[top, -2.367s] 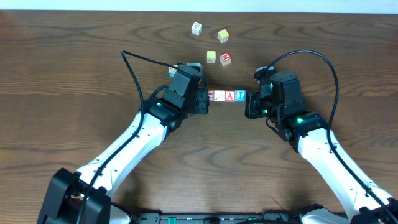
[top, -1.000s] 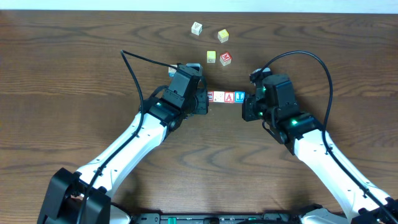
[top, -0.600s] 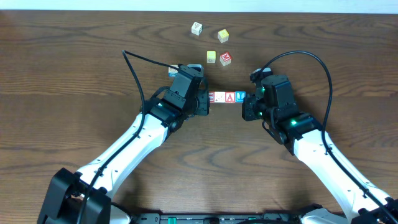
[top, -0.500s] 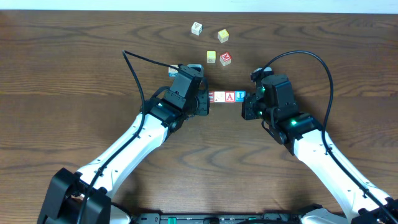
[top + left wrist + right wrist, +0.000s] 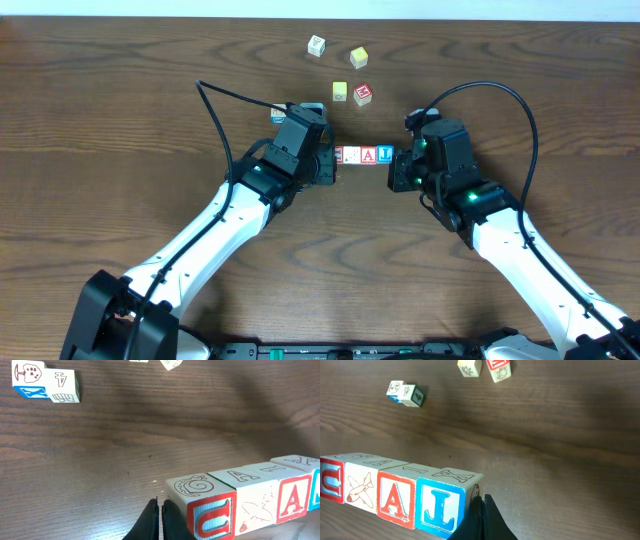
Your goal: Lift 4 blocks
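We see the row of four small wooden alphabet cubes [image 5: 366,155] on the dark wooden bench [image 5: 120,100], long axis left to right. Left jaws, clenched on nothing, sit right at its red-framed C cube [image 5: 212,517]; right jaws, likewise clenched, meet the blue-lettered J cube [image 5: 440,505]. Squeeze inward, we reckon.

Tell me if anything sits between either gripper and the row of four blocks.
Nothing visible does. The left gripper, shut, sits right beside the C block at one end of the row; the right gripper, shut, beside the J block at the other. The loose cubes lie well away.
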